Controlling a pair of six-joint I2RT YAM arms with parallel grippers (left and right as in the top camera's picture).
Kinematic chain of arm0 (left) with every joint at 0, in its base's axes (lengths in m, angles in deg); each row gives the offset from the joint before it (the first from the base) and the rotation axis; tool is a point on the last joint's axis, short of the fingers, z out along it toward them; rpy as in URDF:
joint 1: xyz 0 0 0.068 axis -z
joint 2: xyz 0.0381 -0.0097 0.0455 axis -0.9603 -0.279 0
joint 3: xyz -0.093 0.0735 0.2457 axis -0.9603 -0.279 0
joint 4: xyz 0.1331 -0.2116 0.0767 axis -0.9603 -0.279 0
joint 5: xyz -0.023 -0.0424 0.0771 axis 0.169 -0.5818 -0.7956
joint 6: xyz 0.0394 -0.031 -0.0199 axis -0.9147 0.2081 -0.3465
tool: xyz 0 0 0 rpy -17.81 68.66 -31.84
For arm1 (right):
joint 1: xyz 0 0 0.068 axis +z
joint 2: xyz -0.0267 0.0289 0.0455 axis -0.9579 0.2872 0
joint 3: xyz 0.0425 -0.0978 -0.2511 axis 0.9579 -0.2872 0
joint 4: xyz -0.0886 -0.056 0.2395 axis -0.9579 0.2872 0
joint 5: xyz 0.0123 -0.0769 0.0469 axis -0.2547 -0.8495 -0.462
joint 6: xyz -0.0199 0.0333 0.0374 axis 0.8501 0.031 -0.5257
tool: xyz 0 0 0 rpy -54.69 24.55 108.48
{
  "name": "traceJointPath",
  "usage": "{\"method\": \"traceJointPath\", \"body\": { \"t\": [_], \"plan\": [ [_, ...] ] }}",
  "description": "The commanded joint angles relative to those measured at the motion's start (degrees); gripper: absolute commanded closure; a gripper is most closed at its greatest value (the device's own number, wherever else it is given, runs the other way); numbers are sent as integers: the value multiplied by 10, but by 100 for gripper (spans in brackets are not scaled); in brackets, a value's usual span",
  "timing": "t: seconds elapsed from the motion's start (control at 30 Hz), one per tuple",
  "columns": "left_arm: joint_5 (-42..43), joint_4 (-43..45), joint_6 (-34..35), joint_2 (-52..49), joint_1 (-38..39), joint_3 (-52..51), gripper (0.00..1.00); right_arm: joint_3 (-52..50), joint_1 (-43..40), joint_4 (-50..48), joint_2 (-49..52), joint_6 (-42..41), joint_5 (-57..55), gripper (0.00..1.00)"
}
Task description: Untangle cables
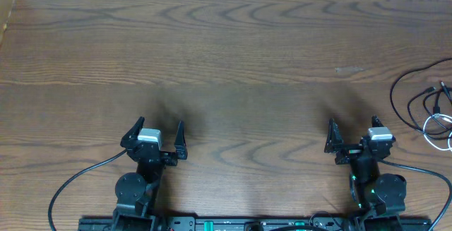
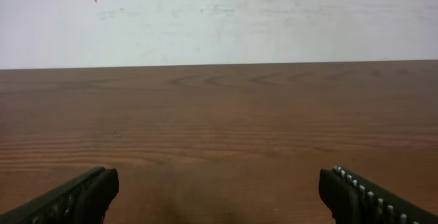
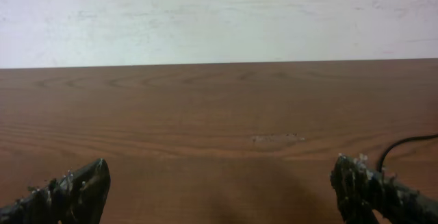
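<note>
Overhead view: two arms and the looped cables [image 1: 424, 104] on a wooden surface [image 1: 226, 47].
The left fingers [image 1: 133, 132] and the right fingers [image 1: 330, 135] are spread wide and hold nothing. The cables, black loops with a white cable [image 1: 436, 126], lie well to the right of the right fingers, at the surface's edge.

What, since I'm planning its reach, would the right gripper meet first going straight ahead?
Nothing, seemingly: the right gripper faces bare table up to the far edge; the cables lie to its right.
</note>
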Motion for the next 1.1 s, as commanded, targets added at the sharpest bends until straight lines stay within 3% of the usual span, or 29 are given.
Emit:
{"method": "traceJointPath", "body": {
  "t": [0.0,1.07],
  "plan": [
    [-3,-26,-1,5,3,-7,1,-1,-1,2,-4,7,1,1],
    [-4,-25,5,3,3,-7,1,-1,-1,2,-3,7,1,1]
  ]
}}
